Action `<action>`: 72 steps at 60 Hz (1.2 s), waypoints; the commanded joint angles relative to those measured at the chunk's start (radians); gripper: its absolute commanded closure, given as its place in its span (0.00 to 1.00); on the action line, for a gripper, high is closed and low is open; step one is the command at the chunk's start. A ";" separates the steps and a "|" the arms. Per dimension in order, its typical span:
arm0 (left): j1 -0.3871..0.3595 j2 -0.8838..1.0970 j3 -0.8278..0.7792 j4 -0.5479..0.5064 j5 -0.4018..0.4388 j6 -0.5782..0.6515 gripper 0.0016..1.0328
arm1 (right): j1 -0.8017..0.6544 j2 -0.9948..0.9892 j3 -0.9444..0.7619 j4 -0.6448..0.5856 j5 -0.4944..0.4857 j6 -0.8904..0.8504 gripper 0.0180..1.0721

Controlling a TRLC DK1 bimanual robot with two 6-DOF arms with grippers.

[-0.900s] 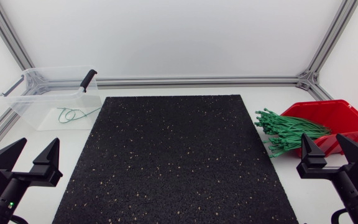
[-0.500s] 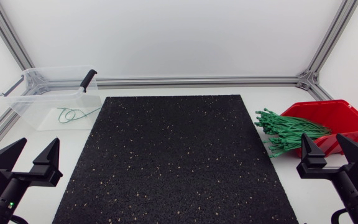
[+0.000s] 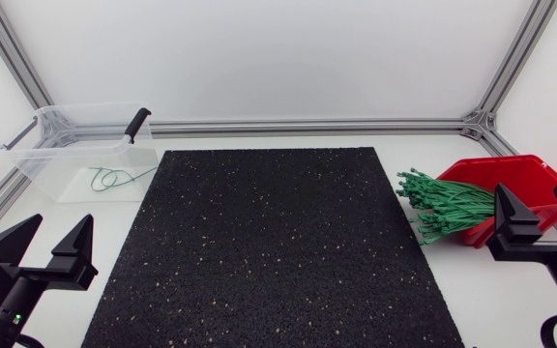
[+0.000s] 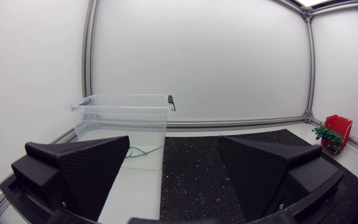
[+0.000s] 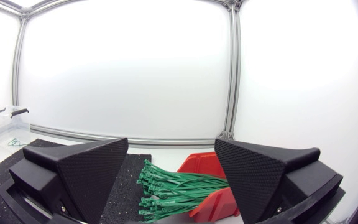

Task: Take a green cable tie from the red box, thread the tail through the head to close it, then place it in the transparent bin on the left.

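A red box (image 3: 525, 179) sits at the table's right, and a bundle of green cable ties (image 3: 448, 205) spills out of its open side toward the mat. My right gripper (image 3: 532, 198) hovers open at the near side of the box, with nothing between its fingers. In the right wrist view the ties (image 5: 173, 186) and the red box (image 5: 204, 165) lie just ahead of the open gripper (image 5: 171, 144). The transparent bin (image 3: 37, 159) stands at the back left with one looped green tie (image 3: 114, 178) inside. My left gripper (image 3: 61, 227) is open near the front left, the bin (image 4: 126, 115) ahead of it.
A black speckled mat (image 3: 269, 242) covers the middle of the table. Aluminium frame rails (image 3: 307, 126) run along the back and up the corners. The bin has a black-handled clip (image 3: 137, 124) on its right rim.
My right gripper has risen a little, with hardly any sideways movement. The left arm has stayed still.
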 commanded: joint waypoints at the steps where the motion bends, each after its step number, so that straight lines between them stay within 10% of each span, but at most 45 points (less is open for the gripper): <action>1: -0.005 -0.006 -0.039 -0.014 -0.006 0.007 0.04 | 0.005 0.070 0.076 -0.009 0.012 0.018 0.03; 37: -0.006 -0.006 -0.039 -0.015 -0.006 0.007 0.04 | -0.003 0.649 0.642 -0.422 -0.047 -0.021 0.04; 72: -0.006 -0.006 -0.039 -0.015 -0.006 0.007 0.04 | -0.104 1.034 0.895 -0.812 -0.054 -0.775 0.06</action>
